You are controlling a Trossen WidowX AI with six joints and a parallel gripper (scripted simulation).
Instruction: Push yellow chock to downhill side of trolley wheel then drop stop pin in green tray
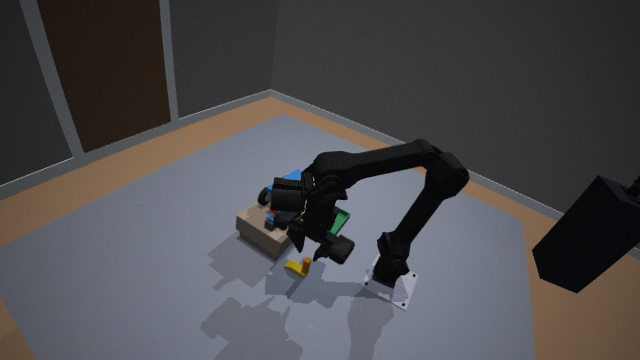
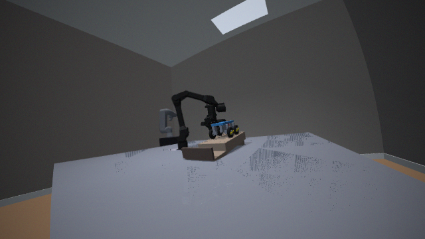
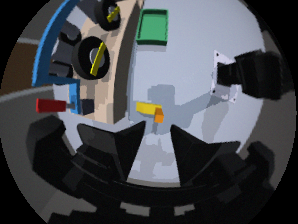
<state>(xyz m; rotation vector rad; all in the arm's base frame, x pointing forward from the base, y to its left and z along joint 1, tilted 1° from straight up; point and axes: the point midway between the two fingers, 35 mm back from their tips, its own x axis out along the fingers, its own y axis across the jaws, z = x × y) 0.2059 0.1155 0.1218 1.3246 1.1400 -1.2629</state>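
Observation:
The yellow chock (image 1: 297,269) (image 3: 148,107) with its orange handle (image 1: 306,264) (image 3: 158,117) lies on the floor, apart from the ramp (image 1: 259,231) (image 2: 223,145) (image 3: 124,63). My gripper (image 1: 309,251) (image 3: 158,125) is half open and empty. It hangs just above the chock. The blue trolley (image 1: 294,175) (image 2: 223,123) (image 3: 52,38) stands on the ramp, largely hidden by my arm in the top view. The red-headed stop pin (image 1: 273,213) (image 3: 49,106) sits at the trolley's end. The green tray (image 1: 343,220) (image 3: 153,26) lies beside the ramp.
The arm's base plate (image 1: 402,294) (image 3: 225,71) is to the right of the chock. A black box (image 1: 585,235) stands at the far right. A grey stand (image 2: 165,121) is behind the arm. A low wall (image 2: 197,153) closes the ramp's lower end.

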